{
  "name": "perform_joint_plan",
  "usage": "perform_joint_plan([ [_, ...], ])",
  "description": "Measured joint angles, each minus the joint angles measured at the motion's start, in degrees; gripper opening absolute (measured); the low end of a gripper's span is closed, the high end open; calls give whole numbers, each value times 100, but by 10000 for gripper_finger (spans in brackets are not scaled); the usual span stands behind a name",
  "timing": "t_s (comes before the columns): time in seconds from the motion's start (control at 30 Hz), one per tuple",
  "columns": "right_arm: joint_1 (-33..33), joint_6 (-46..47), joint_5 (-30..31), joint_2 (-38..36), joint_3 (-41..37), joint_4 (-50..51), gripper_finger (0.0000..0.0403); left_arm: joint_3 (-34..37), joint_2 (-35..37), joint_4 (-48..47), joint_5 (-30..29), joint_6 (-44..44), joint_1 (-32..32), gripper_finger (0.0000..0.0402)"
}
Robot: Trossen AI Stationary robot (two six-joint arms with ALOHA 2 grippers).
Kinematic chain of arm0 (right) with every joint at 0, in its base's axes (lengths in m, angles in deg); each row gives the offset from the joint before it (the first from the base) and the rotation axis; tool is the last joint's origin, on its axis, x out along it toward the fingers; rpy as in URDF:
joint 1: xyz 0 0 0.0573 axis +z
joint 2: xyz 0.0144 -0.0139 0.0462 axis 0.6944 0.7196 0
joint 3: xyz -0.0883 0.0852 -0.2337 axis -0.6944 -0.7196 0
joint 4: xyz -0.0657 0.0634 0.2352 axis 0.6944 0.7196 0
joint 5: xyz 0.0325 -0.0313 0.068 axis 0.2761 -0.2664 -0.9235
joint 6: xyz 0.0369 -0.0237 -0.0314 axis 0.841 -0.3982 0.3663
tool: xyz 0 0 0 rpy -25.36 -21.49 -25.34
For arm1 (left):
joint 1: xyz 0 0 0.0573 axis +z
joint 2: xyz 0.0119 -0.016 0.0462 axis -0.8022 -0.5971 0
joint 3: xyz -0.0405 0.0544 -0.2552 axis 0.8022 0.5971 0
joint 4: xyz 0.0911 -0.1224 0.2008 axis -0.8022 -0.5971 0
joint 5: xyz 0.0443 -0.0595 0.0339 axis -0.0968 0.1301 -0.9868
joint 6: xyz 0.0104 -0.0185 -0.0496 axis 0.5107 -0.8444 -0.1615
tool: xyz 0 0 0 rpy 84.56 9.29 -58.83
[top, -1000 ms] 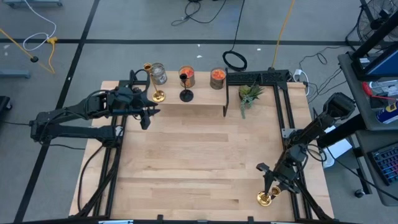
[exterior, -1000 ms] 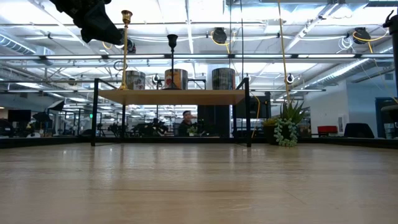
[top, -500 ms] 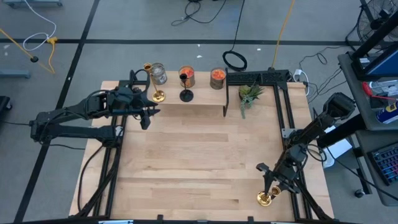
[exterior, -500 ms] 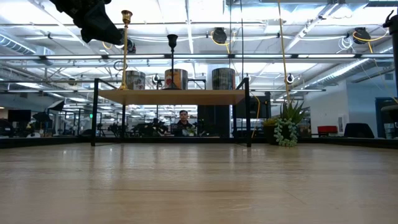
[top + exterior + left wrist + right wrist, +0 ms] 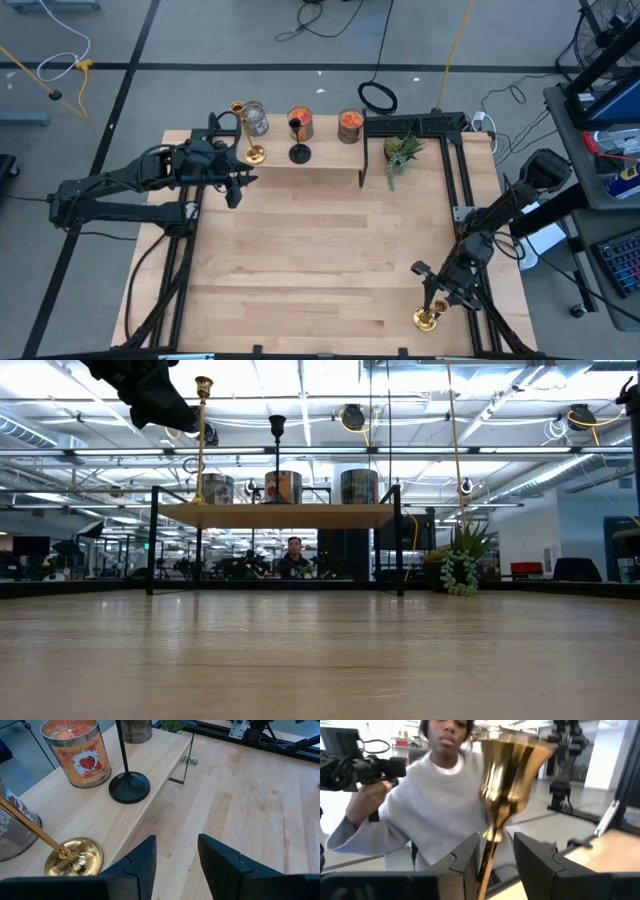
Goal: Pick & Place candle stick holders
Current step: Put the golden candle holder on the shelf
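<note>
One gold candle stick holder (image 5: 252, 150) and the black one stand on their round bases on the wooden shelf (image 5: 300, 170) at the far edge. They also show in the left wrist view, gold (image 5: 72, 859) and black (image 5: 129, 786). My left gripper (image 5: 235, 187) hovers open and empty just in front of the shelf, beside the gold holder (image 5: 176, 865). A second gold holder (image 5: 428, 318) stands at the table's near right corner. My right gripper (image 5: 496, 862) is open, with its fingers on either side of that holder's stem (image 5: 487, 856). My right gripper has the gold holder's slim stem (image 5: 488, 851), below the flared cup, between its two open fingers. The stem stands close against one finger (image 5: 467, 865). I cannot tell whether it touches. The holder stands upright.
A glass jar (image 5: 256, 121) and two orange jars (image 5: 302, 122) (image 5: 349, 124) stand on the shelf behind the holders. A small green plant (image 5: 400, 152) stands to the shelf's right. A person in a grey sweater (image 5: 435, 815), holding the handle of a black control arm, stands just beyond the table's near edge.
</note>
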Motion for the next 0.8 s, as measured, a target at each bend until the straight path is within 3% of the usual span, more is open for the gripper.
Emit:
perform_joint_plan([
  [0.3, 2, -32, -18, 0, 2, 393, 15, 0, 0, -1, -1, 0, -2, 150],
  [0.4, -2, -297, 175, 2, 3, 381, 13, 0, 0, 0, 0, 0, -2, 150],
  [0.47, -20, -340, 649, 6, -1, 272, 19, 0, 2, 0, -2, 0, 0, 150],
  [0.7, -598, -309, 3446, 6, 2, -545, 9, 0, 0, -2, -2, 0, -2, 150],
  [0.8, -1078, -264, 3758, -19, 202, -719, 13, 0, 0, -1, -1, 0, -1, 150],
])
